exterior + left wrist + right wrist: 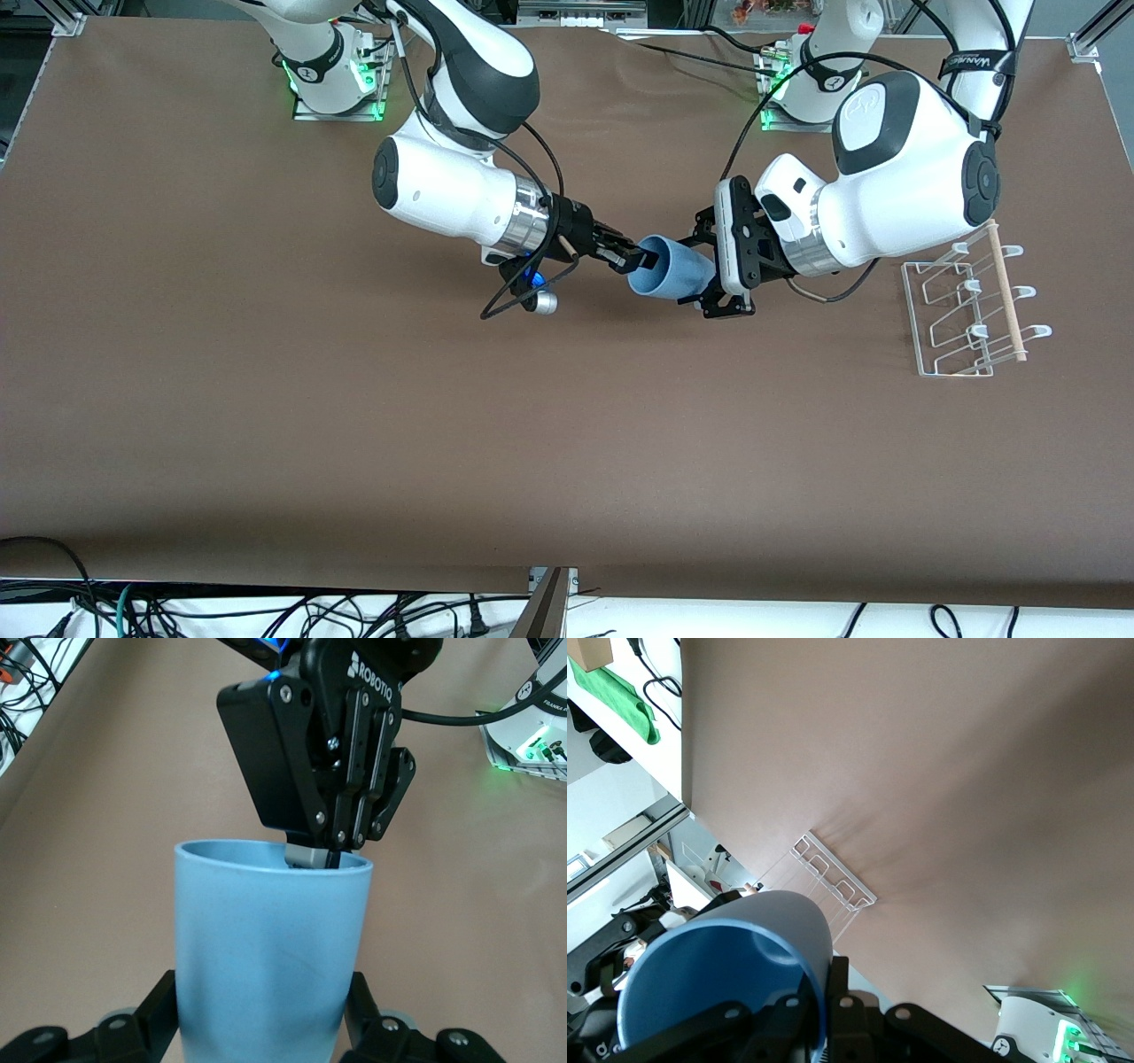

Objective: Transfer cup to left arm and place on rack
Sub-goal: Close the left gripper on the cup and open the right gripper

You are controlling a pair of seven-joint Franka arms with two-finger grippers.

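The light-blue cup point(678, 266) hangs on its side in the air over the middle of the table, between both grippers. My right gripper point(645, 260) is shut on the cup's rim, one finger inside the mouth and one outside; it also shows in the left wrist view point(323, 855). My left gripper point(704, 270) is closed on the cup's lower body, its fingers pressed on both sides of the wall point(266, 948). The right wrist view shows the cup's mouth point(718, 983). The white wire rack point(970, 306) with its wooden dowel stands at the left arm's end of the table, and it also shows in the right wrist view point(833, 877).
The brown table point(354, 425) is bare apart from the rack. A looped black cable and a small silver camera point(539, 303) hang under the right wrist. Loose cables point(266, 616) lie past the table edge nearest the front camera.
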